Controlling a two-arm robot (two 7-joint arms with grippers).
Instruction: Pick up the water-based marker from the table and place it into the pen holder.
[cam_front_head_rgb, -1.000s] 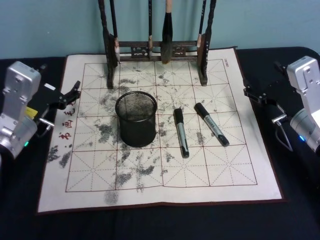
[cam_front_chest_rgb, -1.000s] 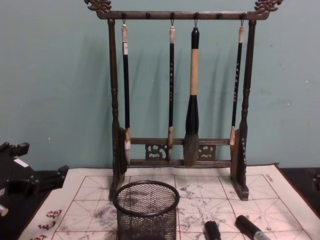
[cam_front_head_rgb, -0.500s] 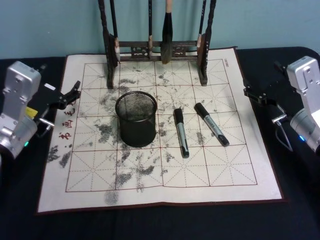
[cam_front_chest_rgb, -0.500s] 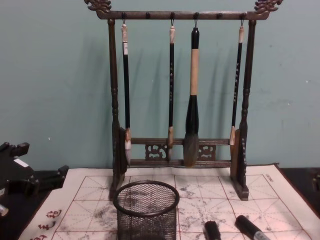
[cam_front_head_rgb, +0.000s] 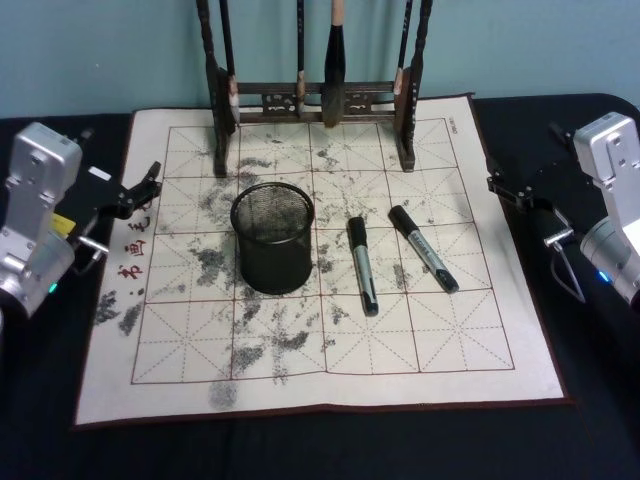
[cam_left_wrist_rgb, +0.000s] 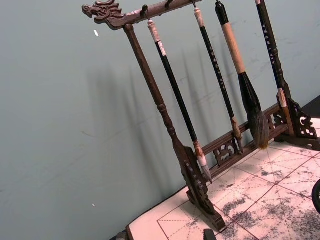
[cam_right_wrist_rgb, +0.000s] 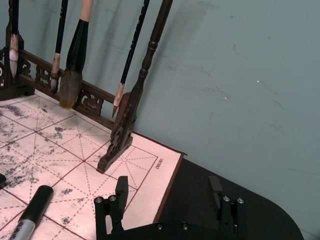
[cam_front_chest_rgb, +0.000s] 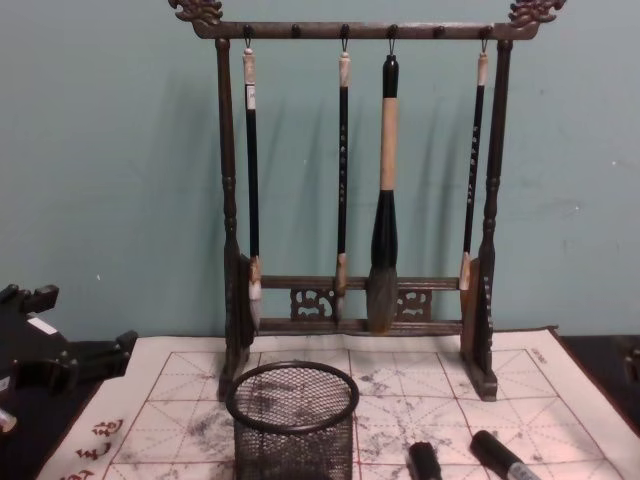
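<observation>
Nothing has moved in the past second: the left marker (cam_front_head_rgb: 362, 266) and right marker (cam_front_head_rgb: 423, 249) lie on the mat (cam_front_head_rgb: 300, 370), centre-right of frame, beside the empty holder (cam_front_head_rgb: 272, 237). My left pincer (cam_front_head_rgb: 140, 190) and right pincer (cam_front_head_rgb: 510, 187) hang released at the frame edges; I judge the pickup not begun.

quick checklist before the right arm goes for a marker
1. right gripper fingers open: ok
2. right-hand marker lying flat on the mat, nothing on top: ok
3. left-hand marker apart from it, with room for fingers: ok
4. pen holder upright, mouth unobstructed: ok
5. which marker is the water-based one: cannot tell
6. left gripper at the mat's left edge, away from both markers: ok
</observation>
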